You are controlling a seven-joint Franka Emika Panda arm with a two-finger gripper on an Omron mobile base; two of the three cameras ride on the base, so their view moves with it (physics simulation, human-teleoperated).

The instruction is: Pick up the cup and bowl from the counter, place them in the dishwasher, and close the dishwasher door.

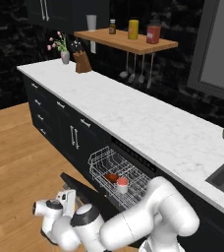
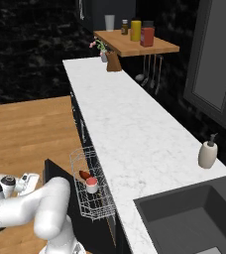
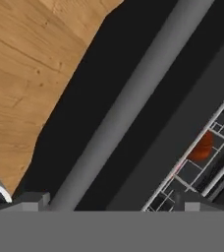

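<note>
Dishwasher door (image 3: 109, 103) handle (image 3: 128, 106) between wide-open tool (image 3: 111, 202)

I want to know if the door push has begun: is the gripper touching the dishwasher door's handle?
Cannot tell. In the hand view the handle runs between the open fingertips of the gripper, but no view plainly shows contact or a gap.
</note>
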